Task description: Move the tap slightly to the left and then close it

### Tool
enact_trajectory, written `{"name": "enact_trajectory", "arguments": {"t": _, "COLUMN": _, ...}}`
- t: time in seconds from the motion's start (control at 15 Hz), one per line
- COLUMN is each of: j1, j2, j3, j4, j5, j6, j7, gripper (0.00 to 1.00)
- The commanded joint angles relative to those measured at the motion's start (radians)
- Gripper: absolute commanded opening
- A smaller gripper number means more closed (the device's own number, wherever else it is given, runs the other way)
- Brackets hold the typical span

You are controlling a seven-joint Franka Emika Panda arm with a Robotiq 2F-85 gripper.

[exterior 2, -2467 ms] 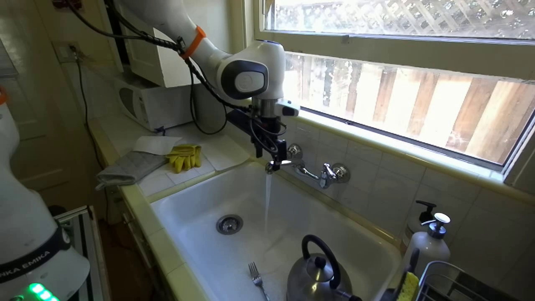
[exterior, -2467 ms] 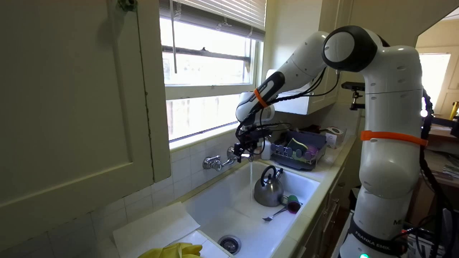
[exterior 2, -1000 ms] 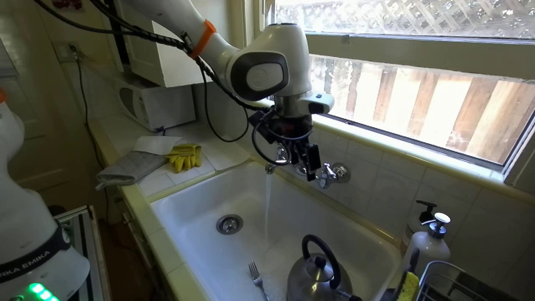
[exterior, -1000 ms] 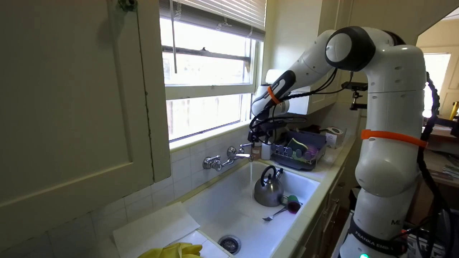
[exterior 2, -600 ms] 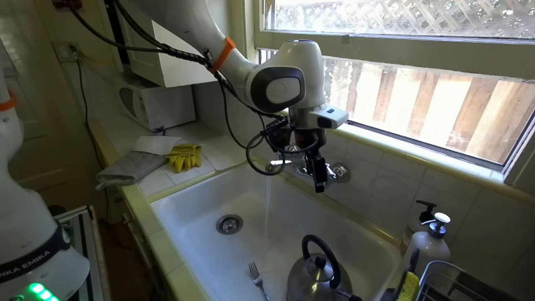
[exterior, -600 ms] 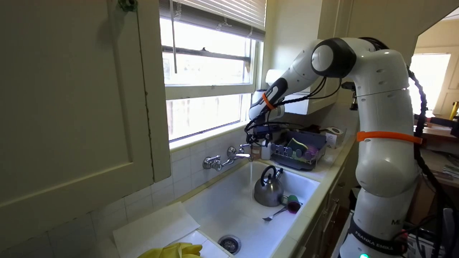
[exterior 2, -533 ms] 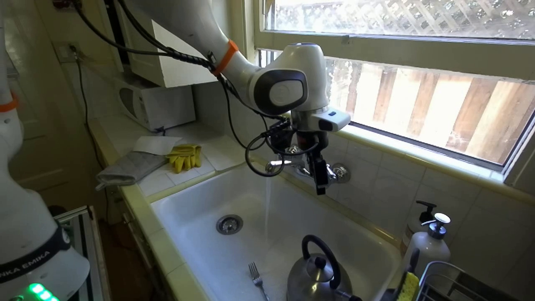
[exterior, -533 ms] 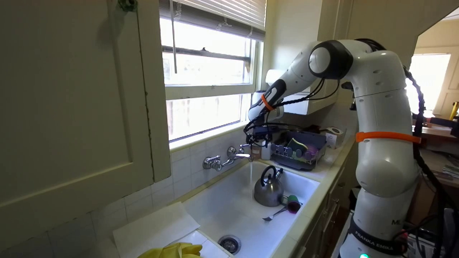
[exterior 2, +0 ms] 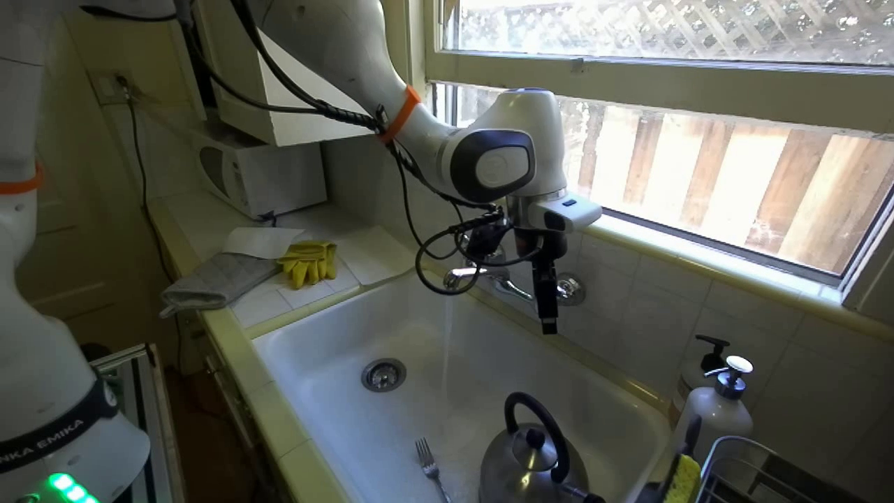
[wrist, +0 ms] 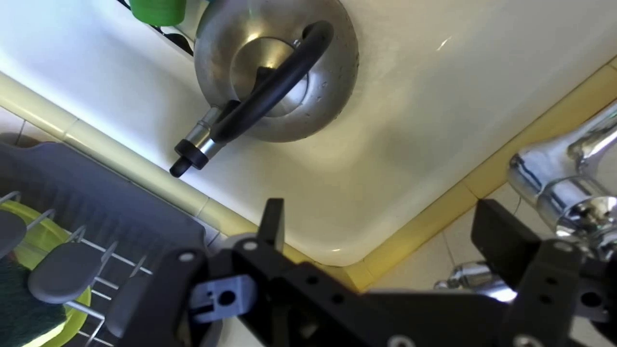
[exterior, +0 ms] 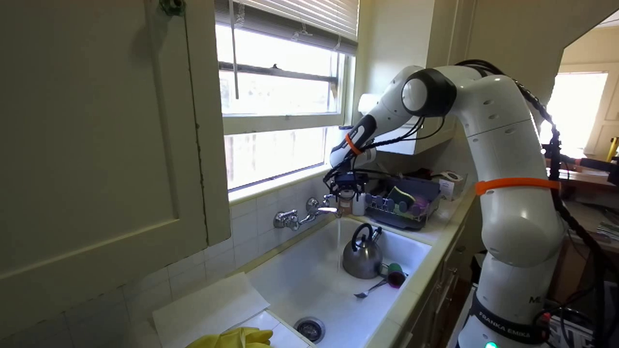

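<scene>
The chrome tap (exterior: 327, 210) is on the tiled wall above the sink, and a thin stream of water (exterior: 339, 241) runs from its spout. In an exterior view the spout (exterior 2: 469, 274) points left, and my black gripper (exterior 2: 548, 323) hangs in front of the right-hand handle, partly hiding it. In the wrist view my gripper (wrist: 383, 210) is open with nothing between its fingers. Chrome parts of the tap (wrist: 554, 168) show at the right edge, and a small chrome handle (wrist: 475, 275) lies beside and partly behind the right finger. I cannot tell whether they touch.
A metal kettle (exterior 2: 534, 457) stands in the sink, with a fork (exterior 2: 429, 462) beside it. A green cup (exterior: 395, 270) lies near the kettle. A dish rack (wrist: 111, 188) and soap bottles (exterior 2: 719, 405) stand past the sink's end. The window sill (exterior 2: 628, 234) runs above the tap.
My gripper has left the spout and moved right and lower, to in front of the right-hand handle. It has also turned. The spout and the running water look the same.
</scene>
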Motion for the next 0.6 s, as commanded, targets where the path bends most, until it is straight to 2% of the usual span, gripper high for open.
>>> {"name": "enact_trajectory", "arguments": {"t": 0.0, "j1": -0.008, "j2": 0.044, "j3": 0.003, "j4": 0.061, "j5": 0.012, "j6": 0.005, "j7": -0.073, "gripper": 1.0}}
{"name": "enact_trajectory", "arguments": {"t": 0.53, "j1": -0.074, "j2": 0.063, "j3": 0.064, "j4": 0.091, "j5": 0.035, "j6": 0.073, "j7": -0.435, "gripper": 1.0}}
